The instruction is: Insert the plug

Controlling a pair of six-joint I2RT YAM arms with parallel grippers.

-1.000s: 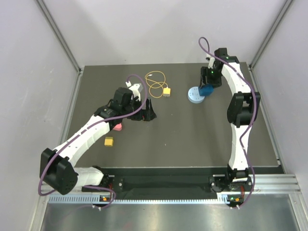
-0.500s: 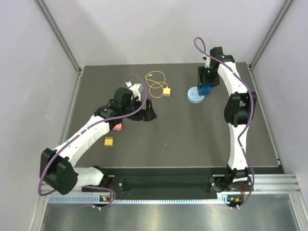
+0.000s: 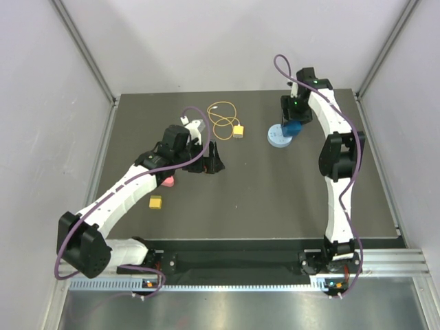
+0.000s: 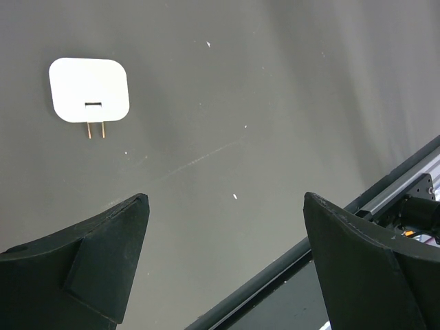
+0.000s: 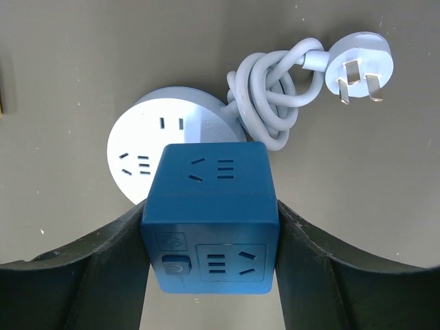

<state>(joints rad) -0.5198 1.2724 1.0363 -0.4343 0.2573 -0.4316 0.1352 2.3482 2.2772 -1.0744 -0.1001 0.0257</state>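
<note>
Yellow plug (image 3: pixel 238 130) lies on the dark table (image 3: pixel 275 199) near the far edge, at the end of its thin looped wire (image 3: pixel 222 117); nothing grips it. The left gripper (image 3: pixel 212 163) sits just near-left of the plug, apart from it, its jaws spread wide and holding nothing; its wrist view shows a white flat piece with two pins (image 4: pixel 89 91) on the table beyond the fingers (image 4: pixel 82 265). The right gripper (image 5: pixel 210 237) is clamped on a blue cube socket (image 5: pixel 210 206), a finger pressed to each side; the cube overlaps the edge of a pale blue round socket (image 5: pixel 148 141), whose knotted cord (image 5: pixel 268 96) ends in a three-pin head (image 5: pixel 357 65); a pink piece (image 3: pixel 166 182) and a loose yellow block (image 3: pixel 156 201) lie beside the left arm.
</note>
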